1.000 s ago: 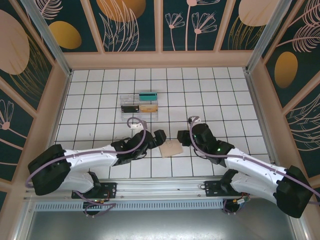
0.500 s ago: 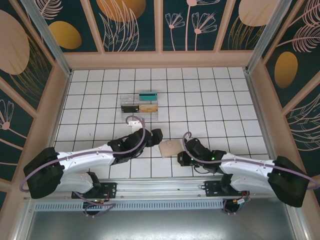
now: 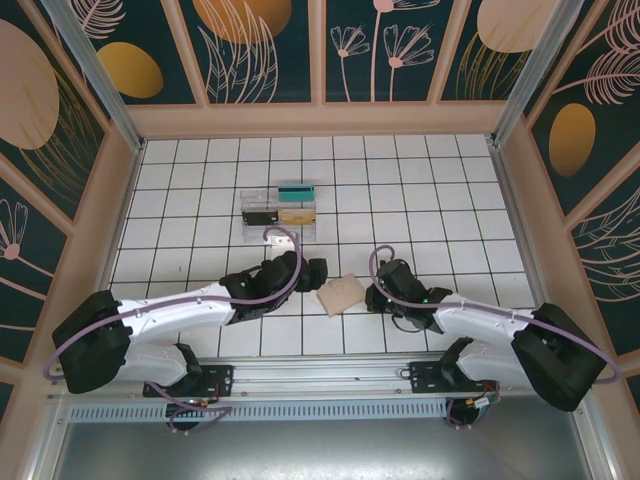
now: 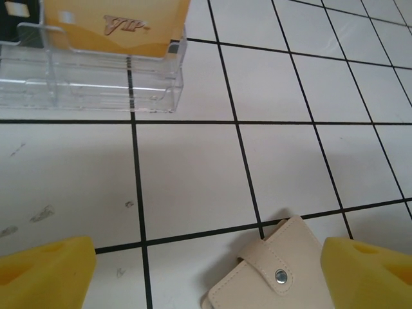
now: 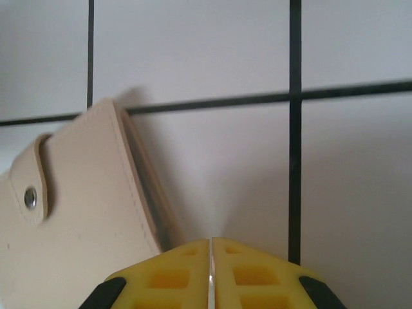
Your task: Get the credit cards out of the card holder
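Right fingers (image 5: 167, 280) sitting pressed together, empty; left fingers (image 4: 45, 273) gaping wide | risk: shut tips could be shoving the snapped card holder (image 5: 84, 212), frame's lower left, sideways

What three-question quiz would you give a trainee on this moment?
1. True or false: the card holder lies closed on the tiles, strap snapped down.
2. The fingers of the right hand are: A) spread wide, B) pressed together with nothing between them, C) clamped on a card.
3. Short answer: what is the gold VIP card standing in?

Key: 1 true; 2 B; 3 the clear tray.
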Robot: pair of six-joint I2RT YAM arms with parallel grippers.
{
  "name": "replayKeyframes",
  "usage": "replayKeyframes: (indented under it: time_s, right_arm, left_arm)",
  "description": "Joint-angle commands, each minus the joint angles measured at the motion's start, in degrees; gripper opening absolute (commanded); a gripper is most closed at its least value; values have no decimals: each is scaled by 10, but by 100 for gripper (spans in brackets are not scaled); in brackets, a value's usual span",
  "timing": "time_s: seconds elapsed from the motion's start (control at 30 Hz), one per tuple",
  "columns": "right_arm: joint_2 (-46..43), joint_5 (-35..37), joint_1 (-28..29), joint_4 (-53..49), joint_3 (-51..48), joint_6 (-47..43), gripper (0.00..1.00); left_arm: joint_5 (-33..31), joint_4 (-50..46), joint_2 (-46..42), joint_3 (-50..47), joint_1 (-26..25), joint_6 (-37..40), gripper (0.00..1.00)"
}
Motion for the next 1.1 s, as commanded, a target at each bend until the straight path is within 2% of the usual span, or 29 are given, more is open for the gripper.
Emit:
replayKeyframes:
  time_s: [0.0, 0.1, 0.37, 0.57, 0.7, 0.83, 1.07]
  right_arm:
    - [33, -6, -11, 40, 33, -42, 11]
    - [73, -23, -19, 65, 52, -50, 11]
    - [148, -54, -19, 95, 109, -75, 12]
    - [191, -74, -19, 91, 156, -88, 12]
    - [140, -40, -19, 51, 148, -81, 15]
    - [66, -45, -14, 19, 107, -68, 16]
    - [10, -47, 28, -1, 27, -22, 10]
  left_arm:
    - [12, -25, 19, 24, 3, 44, 88]
    - [26, -22, 31, 29, 3, 56, 84]
    - [32, -29, 51, 40, 3, 69, 81]
    - [52, -37, 76, 49, 3, 89, 64]
    - [66, -46, 93, 57, 3, 114, 57]
    - [87, -41, 108, 64, 2, 137, 52]
    - [103, -41, 131, 76, 2, 153, 37]
